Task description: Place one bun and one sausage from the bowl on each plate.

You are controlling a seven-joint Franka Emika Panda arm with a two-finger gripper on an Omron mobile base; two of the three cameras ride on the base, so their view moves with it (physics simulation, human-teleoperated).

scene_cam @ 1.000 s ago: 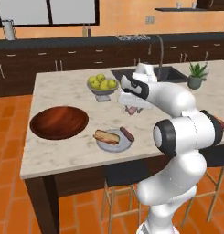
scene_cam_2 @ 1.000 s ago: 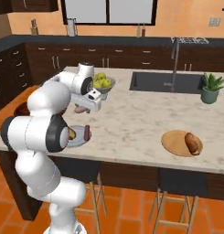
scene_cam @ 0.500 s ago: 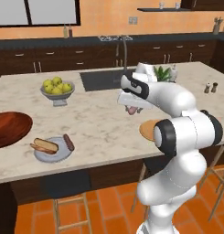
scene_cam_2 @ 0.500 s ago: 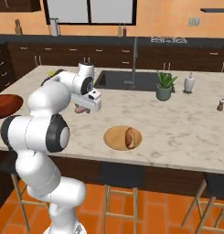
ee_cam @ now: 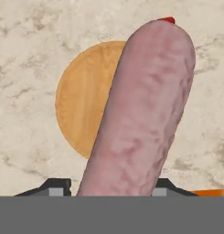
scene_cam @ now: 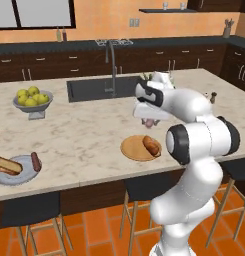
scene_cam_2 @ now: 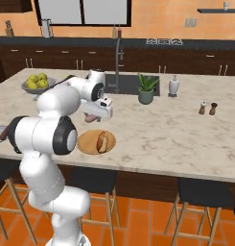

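While the gripper (scene_cam: 150,121) holds a pink sausage (ee_cam: 141,109) tight between its two tips, the tan plate (scene_cam: 135,148) lies just below it and a little toward the near edge of the surface (scene_cam: 89,130). The sausage hangs above the tan plate and is not on it yet. In the hand view the sausage runs long, from the tips out across the tan plate, and it covers the plate's right part. A bun (scene_cam: 152,144) already sits on the tan plate, on the side next to the arm. So I think the sausage should come down on the bare part of the tan plate, on the far side of the bun from the arm.

The pale grey plate (scene_cam: 20,172) is far off to the left of the tan plate, near the front edge of the surface. It already has a bun (scene_cam: 8,165) and a sausage (scene_cam: 36,161) on it.

The surface is a pale marble island. Behind the tan plate is a sink (scene_cam: 94,88) with a tall tap (scene_cam: 111,67). Far to the back left of the tan plate stands a grey bowl of apples (scene_cam: 32,102). To the right of the tan plate, in the right base view, are a small plant (scene_cam_2: 146,90), a white bottle (scene_cam_2: 173,86) and two little shakers (scene_cam_2: 207,108). Stools (scene_cam_2: 200,202) stand under the front edge, on an orange tile floor (scene_cam: 94,230). Dark cupboards (scene_cam_2: 56,62) line the back wall.
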